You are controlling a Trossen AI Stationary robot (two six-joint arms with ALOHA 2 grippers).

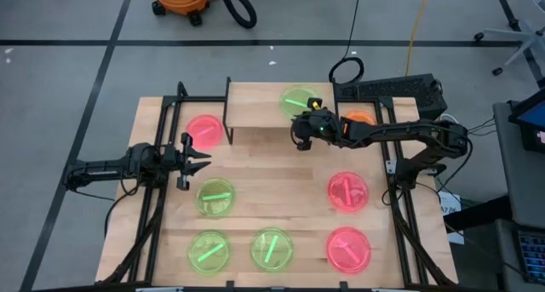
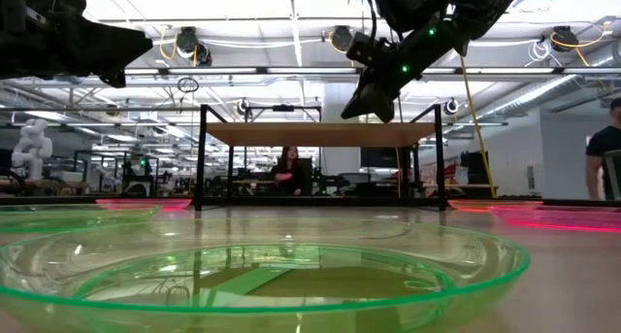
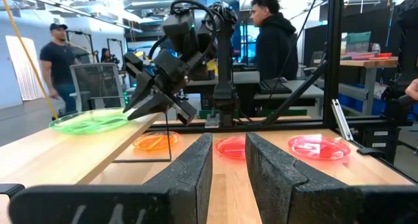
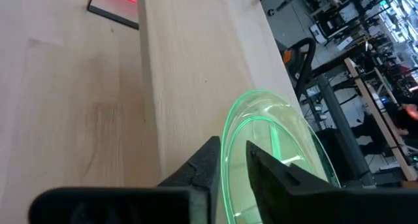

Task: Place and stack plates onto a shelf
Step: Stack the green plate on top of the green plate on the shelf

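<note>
The shelf (image 1: pixel 264 113) stands at the table's far side, a light board on black legs. One green plate (image 1: pixel 300 100) lies flat on its right end, also seen in the left wrist view (image 3: pixel 91 121). My right gripper (image 1: pixel 300 132) reaches over the shelf's near edge onto that plate's near rim and is opening around it (image 4: pixel 234 152). My left gripper (image 1: pixel 204 160) hovers open over the table's left part, left of the shelf, holding nothing (image 3: pixel 228 159). Several more green, pink and orange plates lie flat on the tabletop. My right gripper is letting go of the green plate at its near rim (image 4: pixel 228 129), one finger (image 4: pixel 274 175) over the inside and the other (image 4: pixel 202 162) outside the rim. It comes slanting down from the table's right side. The plate's base rests flat on the shelf board (image 4: pixel 196 61).
On the table lie a pink plate (image 1: pixel 205 128) left of the shelf, an orange one (image 1: pixel 358 119) to its right, two pink (image 1: pixel 348 191) (image 1: pixel 349 248) and three green (image 1: pixel 215 197) (image 1: pixel 209 251) (image 1: pixel 272 248) nearer. People (image 3: pixel 274 34) are in the room behind the table.
</note>
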